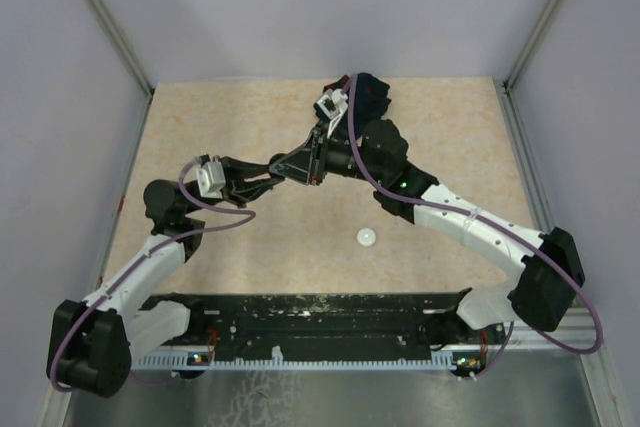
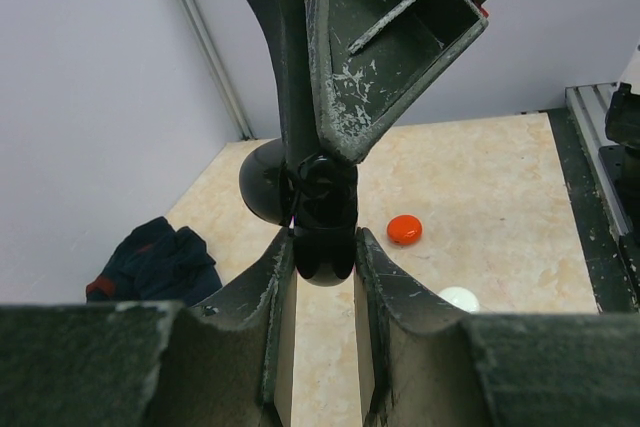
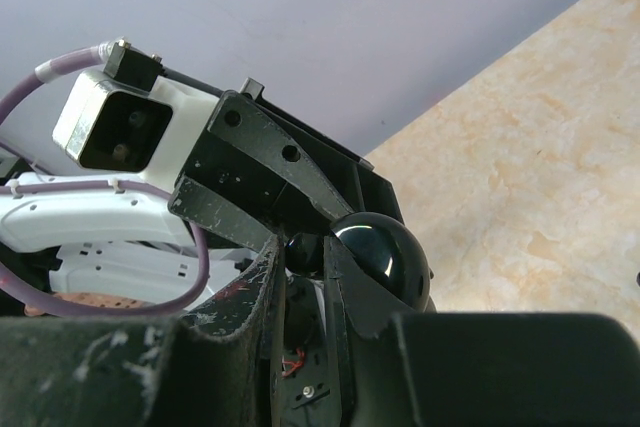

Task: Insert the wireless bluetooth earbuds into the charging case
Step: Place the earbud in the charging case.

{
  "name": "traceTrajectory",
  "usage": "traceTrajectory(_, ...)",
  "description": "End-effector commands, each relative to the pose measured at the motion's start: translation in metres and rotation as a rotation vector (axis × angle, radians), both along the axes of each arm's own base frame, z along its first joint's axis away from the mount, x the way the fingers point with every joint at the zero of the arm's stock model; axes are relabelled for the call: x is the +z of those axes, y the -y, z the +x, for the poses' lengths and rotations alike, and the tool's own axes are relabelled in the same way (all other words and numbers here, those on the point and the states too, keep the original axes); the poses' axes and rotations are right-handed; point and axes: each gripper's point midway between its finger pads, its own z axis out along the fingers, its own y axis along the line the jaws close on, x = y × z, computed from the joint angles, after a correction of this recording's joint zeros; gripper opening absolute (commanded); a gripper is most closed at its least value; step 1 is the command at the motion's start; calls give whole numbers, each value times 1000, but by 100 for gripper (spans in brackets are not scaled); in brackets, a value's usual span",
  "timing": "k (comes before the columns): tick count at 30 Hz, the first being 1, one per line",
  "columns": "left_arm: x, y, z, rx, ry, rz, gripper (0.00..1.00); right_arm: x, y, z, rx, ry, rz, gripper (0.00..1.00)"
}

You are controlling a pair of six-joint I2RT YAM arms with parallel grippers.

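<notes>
My left jaws are clamped on the lower part of the glossy black rounded charging case [image 2: 325,257], held above the middle of the bench [image 1: 200,117]. My right jaws are pinched tight, their tips against the top of the case. I cannot tell whether a wireless earbud sits between them. The right wrist view shows the case as a shiny dome beside them. Only the left wrist view shows an orange-red disc [image 2: 404,230]; a dark navy cloth [image 2: 155,259] at a bench edge by the wall also shows from above. The small white disc [image 1: 367,237], toward the near edge, also shows from above.
</notes>
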Motion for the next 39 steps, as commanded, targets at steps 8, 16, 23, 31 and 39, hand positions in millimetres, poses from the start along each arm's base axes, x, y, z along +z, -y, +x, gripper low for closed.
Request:
traceTrajectory(8, 10, -3, -4, 16, 51, -25, 0, 18, 10, -1, -40, 31, 35, 10)
traceTrajectory(16, 12, -5, -5, 23, 52, -35, 0, 8, 10, 2, -53, 4, 20, 10)
traceTrajectory(23, 16, -6, -8, 26, 65, -46, 0, -5, 12, 8, -91, -49, 2, 10)
traceTrajectory(31, 17, -7, -8, 33, 65, -56, 0, -28, 18, 18, -162, -135, -28, 11)
traceTrajectory(39, 18, -7, -9, 36, 70, -57, 0, -39, 21, 22, -197, -199, -38, 11)
